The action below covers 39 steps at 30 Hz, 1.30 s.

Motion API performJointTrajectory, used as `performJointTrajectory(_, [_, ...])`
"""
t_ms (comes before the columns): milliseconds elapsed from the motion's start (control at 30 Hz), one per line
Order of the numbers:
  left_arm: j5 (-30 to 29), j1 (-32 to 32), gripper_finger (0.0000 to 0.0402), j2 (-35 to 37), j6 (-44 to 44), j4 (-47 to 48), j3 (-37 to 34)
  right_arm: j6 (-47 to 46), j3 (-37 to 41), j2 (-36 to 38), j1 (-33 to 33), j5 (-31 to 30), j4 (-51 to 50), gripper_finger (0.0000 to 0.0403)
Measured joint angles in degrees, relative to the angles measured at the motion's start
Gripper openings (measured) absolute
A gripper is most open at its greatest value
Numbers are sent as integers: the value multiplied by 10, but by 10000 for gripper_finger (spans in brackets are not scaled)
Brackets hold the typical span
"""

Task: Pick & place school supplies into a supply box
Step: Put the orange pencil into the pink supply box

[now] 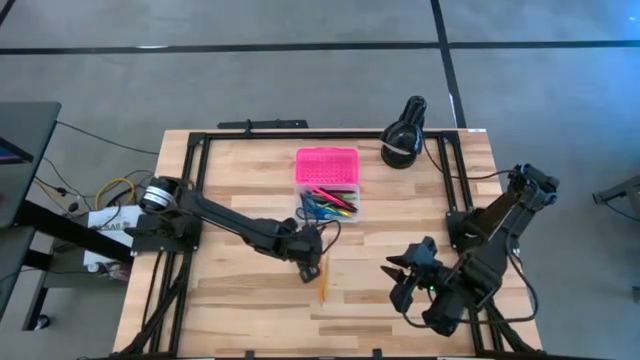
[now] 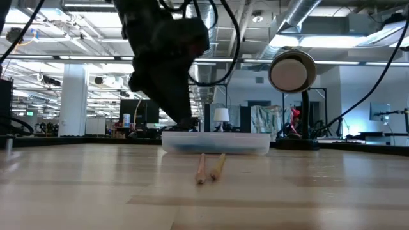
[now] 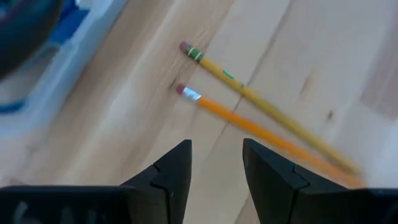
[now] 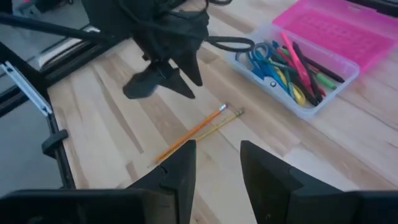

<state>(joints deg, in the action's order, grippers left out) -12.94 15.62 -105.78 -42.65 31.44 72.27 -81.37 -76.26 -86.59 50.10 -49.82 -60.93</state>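
Two pencils, one orange (image 3: pixel 249 127) and one yellow (image 3: pixel 261 102), lie side by side on the wood (image 1: pixel 322 287) near the table's middle. Their eraser ends point toward the supply box. The box's clear base (image 1: pixel 335 205) holds blue-handled scissors (image 4: pixel 264 59) and several coloured pens. Its pink lid (image 1: pixel 326 165) lies open on the far side. My left gripper (image 3: pixel 216 146) hangs open just above the pencils' eraser ends (image 1: pixel 310 268), pointing steeply down and touching nothing. My right gripper (image 4: pixel 217 146) is open at the near right (image 1: pixel 402 280), up off the table and facing the pencils.
A black round device (image 1: pixel 403 140) on a stand sits at the far edge, right of the box. Black frame rails (image 1: pixel 190 200) run along the table's left and right sides. Bare wood (image 1: pixel 250 300) lies in front of the pencils toward the near edge.
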Motion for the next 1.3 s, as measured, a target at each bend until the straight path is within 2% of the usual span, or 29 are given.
performJointTrajectory(133, [1,0,137,-21,-84,-37,0,-2,0,-5,0,2,-19,117])
performJointTrajectory(233, [9,0,137,-32,-114,-71,0,7,0,-4,0,2,-23,117])
performJointTrajectory(733, [-23,1,140,-32,-147,-85,0,22,0,-4,1,2,-49,117])
performJointTrajectory(900, [-21,1,162,-40,-168,-87,0,23,0,-4,1,2,-50,117])
performJointTrajectory(1133, [19,0,197,-81,-230,-81,0,23,1,-4,6,0,-48,117])
performJointTrajectory(1300, [11,5,208,-88,-246,-84,1,13,11,-4,15,1,-44,117])
